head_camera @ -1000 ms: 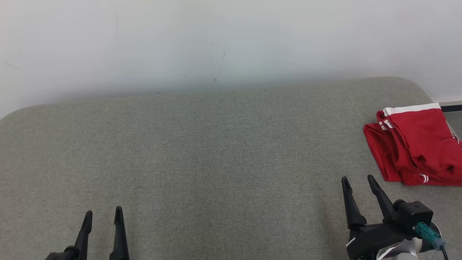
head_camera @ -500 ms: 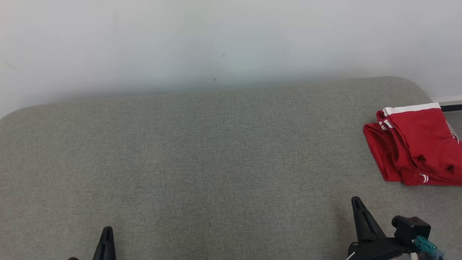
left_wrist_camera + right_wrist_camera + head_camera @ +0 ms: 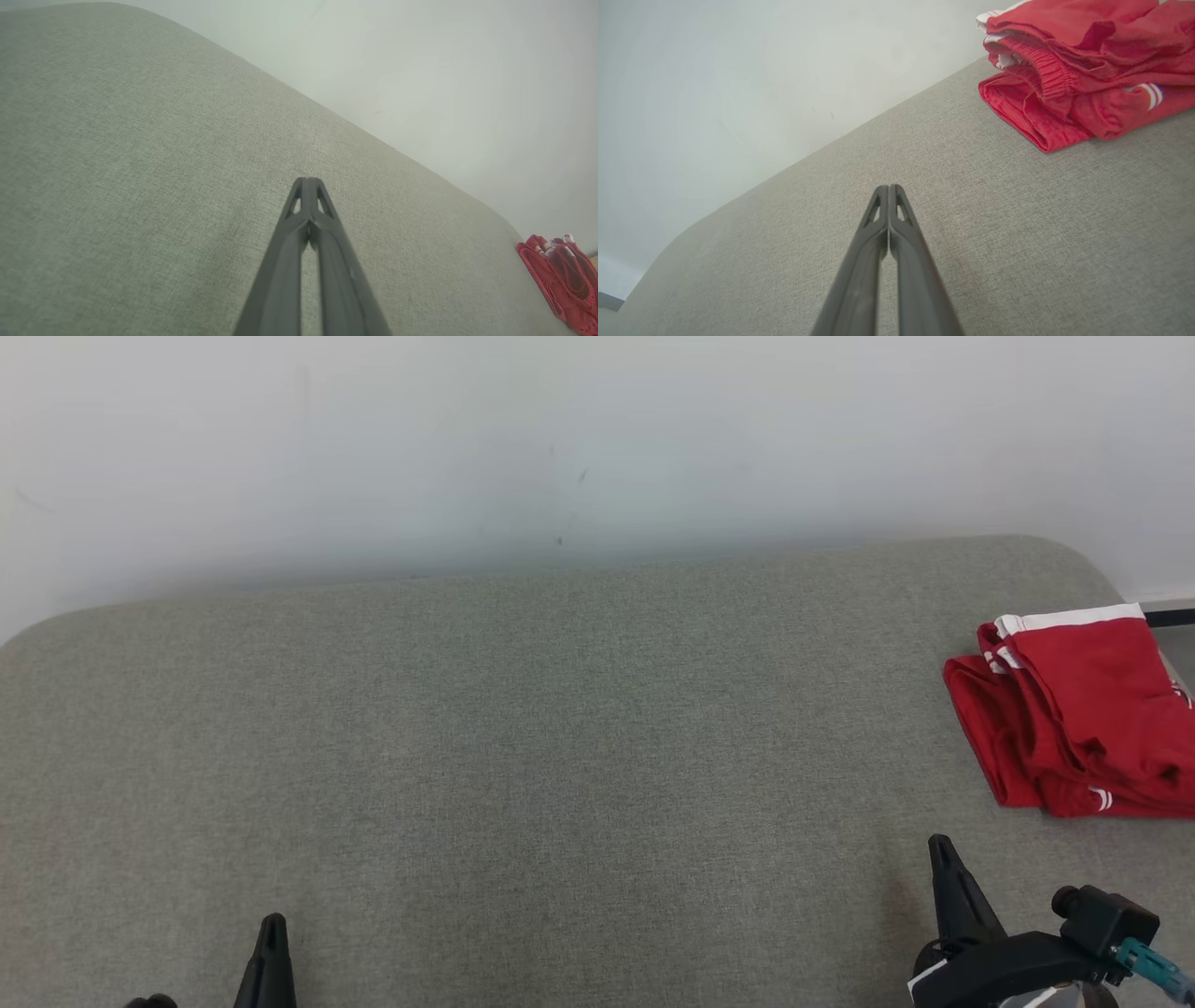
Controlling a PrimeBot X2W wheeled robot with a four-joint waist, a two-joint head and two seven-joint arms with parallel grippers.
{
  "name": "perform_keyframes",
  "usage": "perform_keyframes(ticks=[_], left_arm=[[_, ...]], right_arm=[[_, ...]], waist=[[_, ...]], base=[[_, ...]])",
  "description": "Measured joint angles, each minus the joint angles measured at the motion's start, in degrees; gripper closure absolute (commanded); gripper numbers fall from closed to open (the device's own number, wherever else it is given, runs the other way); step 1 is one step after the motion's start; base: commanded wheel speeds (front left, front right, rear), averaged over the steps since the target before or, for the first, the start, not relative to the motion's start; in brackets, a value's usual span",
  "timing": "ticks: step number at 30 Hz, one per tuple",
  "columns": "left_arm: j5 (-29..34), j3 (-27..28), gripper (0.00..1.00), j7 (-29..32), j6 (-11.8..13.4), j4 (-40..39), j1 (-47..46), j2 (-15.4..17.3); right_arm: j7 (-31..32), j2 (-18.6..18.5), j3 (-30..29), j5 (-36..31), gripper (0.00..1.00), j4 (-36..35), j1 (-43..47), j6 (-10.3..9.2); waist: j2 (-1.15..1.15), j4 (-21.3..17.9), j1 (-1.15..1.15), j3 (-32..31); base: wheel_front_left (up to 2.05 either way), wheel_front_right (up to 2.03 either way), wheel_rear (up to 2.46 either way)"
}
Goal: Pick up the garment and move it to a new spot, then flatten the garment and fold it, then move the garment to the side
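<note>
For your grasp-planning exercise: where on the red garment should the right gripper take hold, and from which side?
Grip the garment by the thick folded edge at its near left corner, coming low from the left with the right gripper, opened first. That edge faces the gripper and stands raised, so it can likely pinch all layers.

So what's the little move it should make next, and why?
Probably just settle both arms at rest, touching nothing. The red garment already lies folded in layers at the right side of the grey cushion. The left gripper and right gripper are both shut, empty and apart from it, so the job looks finished.
</note>
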Motion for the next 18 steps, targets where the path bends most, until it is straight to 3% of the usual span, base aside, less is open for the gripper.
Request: perform_keyframes(ticks=[18], left_arm=[[-14.91, 0.68, 1.00, 3.83, -0.78, 0.49, -2.13, 0.03]], right_arm=[[3.99, 1.01, -2.66, 14.12, 1.00, -2.22, 0.01, 0.00]], waist=[[0.00, 0.36, 0.00, -0.03]], base=[[0.00, 0.00, 0.00]])
